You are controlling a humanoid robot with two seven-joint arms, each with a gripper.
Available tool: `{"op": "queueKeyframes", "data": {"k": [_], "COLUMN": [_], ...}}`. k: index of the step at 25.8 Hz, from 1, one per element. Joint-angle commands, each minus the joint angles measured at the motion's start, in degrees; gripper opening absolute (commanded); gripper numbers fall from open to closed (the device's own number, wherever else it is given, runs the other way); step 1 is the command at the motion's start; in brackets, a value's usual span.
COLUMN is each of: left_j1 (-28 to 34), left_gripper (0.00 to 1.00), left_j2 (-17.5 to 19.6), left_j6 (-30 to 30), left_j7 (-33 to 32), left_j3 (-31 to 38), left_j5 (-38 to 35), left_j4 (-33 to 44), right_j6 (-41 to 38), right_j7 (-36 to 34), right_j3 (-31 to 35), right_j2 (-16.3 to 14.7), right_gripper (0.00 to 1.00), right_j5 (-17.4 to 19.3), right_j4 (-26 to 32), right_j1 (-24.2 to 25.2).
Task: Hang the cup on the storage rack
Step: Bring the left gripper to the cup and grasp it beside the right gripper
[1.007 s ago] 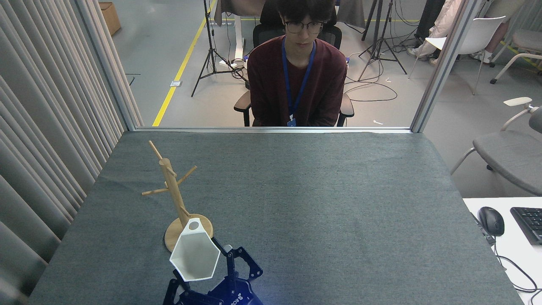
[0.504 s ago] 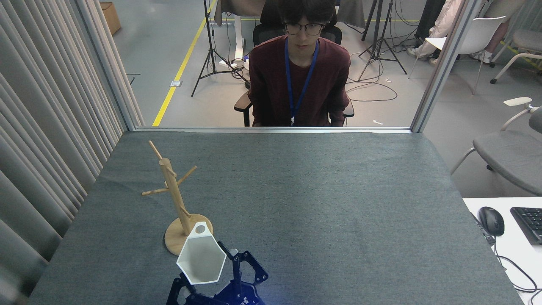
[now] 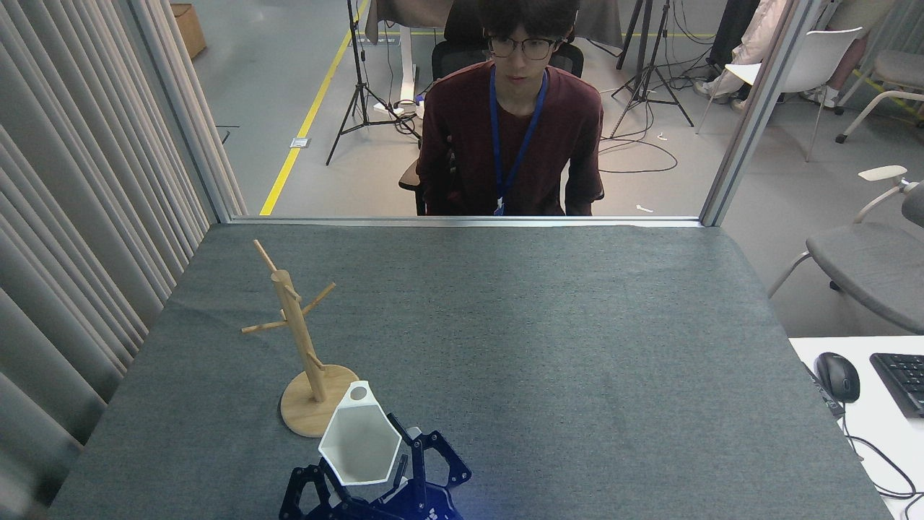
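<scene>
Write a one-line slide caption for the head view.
A gripper holds the white cup beside the wooden storage rack on a grey table, a seated person watching.

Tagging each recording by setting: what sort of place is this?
Probably a robotics lab or data-collection booth: a partitioned table with a person seated watching, tripods and floor cables behind, and a keyboard and mouse alongside.

The right gripper [image 3: 375, 466] is raised from the bottom edge, tilted upward, its dark fingers [image 3: 440, 455] clamped around the cup [image 3: 359, 440].
</scene>
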State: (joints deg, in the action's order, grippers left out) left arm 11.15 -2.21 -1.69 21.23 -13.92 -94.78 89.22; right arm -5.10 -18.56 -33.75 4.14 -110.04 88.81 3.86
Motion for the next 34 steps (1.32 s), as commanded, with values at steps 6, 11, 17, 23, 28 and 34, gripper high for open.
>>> {"op": "queueKeyframes", "data": {"k": [6,11,17,23,28,34], "left_j1": [-0.69,-0.87,-1.22,-1.57,-1.75,-1.75], "left_gripper": [1.0,1.0,1.0,1.0,0.96,0.43], "left_j2": [0.01,0.01,0.1,-0.07,0.19,0.81], "left_j6": [0.2,0.11,0.2,0.11,0.11,0.37], "left_j7": [0.22,0.04,-0.4,0.13,0.13,0.13], "left_j3": [0.12,0.12,0.12,0.21,0.21,0.12], "left_j5": [0.21,0.21,0.21,0.29,0.29,-0.06], "left_j4": [0.26,0.61,0.96,0.43,0.43,-0.01], "right_j6": [0.0,0.0,0.0,0.0,0.0,0.0], "right_j7": [-0.16,-0.16,-0.16,-0.16,-0.16,-0.16], "right_j3": [-0.18,-0.09,0.0,0.0,0.0,0.09], "right_j2": [-0.01,-0.1,-0.1,-0.01,-0.01,-0.01], "right_gripper": [0.62,0.62,0.63,0.63,0.63,0.63], "right_j5": [0.0,-0.09,-0.09,-0.09,-0.09,-0.09], "right_j4": [-0.56,-0.56,-0.56,-0.48,-0.39,-0.12], "right_j1": [2.11,2.29,2.29,2.2,2.2,2.2]}}
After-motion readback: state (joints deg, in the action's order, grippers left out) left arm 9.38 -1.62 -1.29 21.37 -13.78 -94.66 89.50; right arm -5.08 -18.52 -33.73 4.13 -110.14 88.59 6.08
